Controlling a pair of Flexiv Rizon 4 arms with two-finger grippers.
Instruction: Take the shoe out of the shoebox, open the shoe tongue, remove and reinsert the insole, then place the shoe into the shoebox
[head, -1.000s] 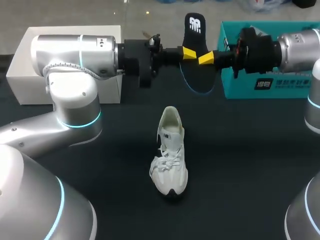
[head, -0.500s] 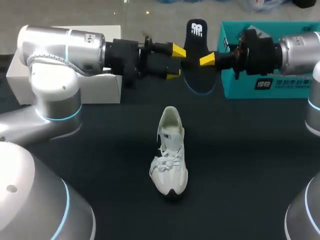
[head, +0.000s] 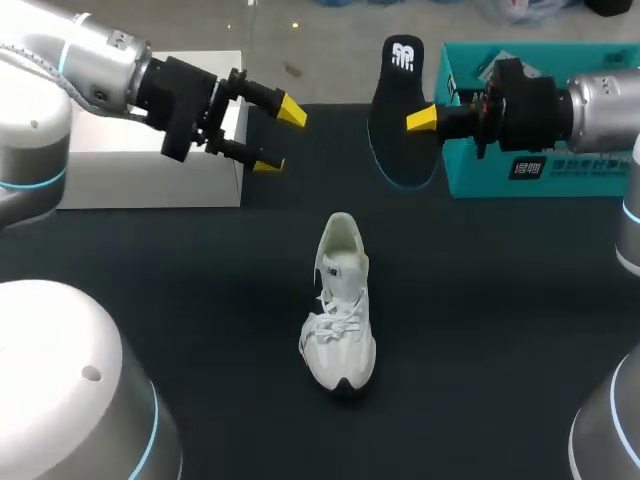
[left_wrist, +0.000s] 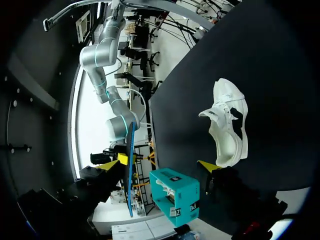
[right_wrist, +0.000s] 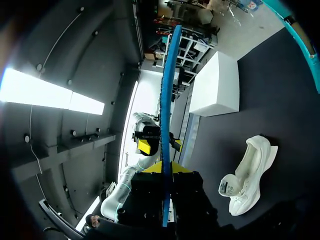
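Dark table (head: 480, 300) carries the shoe (head: 338, 305); our right pincer (head: 410, 122) grasps the insole (head: 395, 145) upright, we judge for reinsertion; our left pincer (head: 280, 138) hangs released, far left.

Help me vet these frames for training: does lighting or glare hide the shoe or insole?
Head view: even light; white shoe stands out, black insole partly blends into the dark table. Left wrist view: bright backlight behind the insole. Right wrist view: glare beyond the table; shoe well lit.

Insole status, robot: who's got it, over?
Right end effector shut on black foam insole. Left end effector open, empty. White laced sneaker on table, unobstructed.
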